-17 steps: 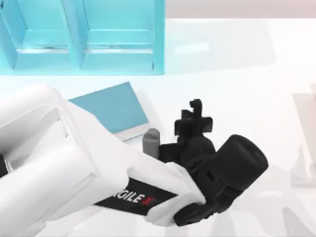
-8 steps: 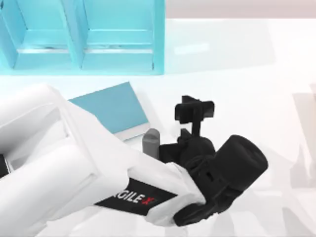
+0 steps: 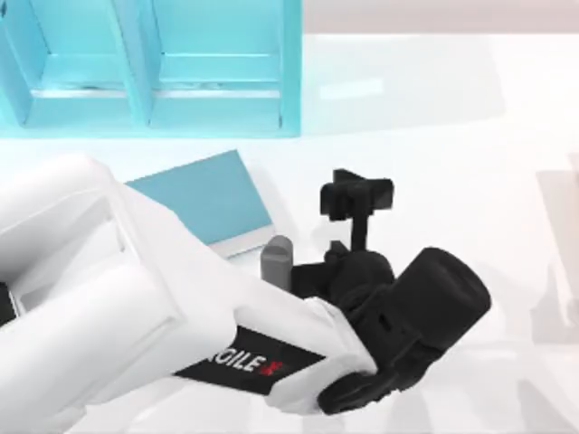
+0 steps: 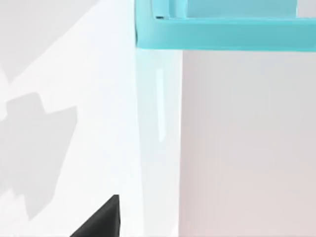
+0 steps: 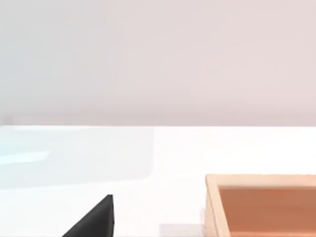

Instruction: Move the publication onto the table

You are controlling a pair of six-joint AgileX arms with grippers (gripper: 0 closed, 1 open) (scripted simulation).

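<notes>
A glossy white tabletop meets a pale wall at the frame's top, carrying one turquoise shelf unit upper left, one teal publication flat left of centre, and the left tool beside it, apart, fingers spread.

one book — one shelf unit

My top camera looks down at a slant from close above my left arm, with the counter below. My left wrist camera faces along the counter to the turquoise shelf unit, shared with the top view; my right wrist camera skims low toward a wooden box.
</notes>
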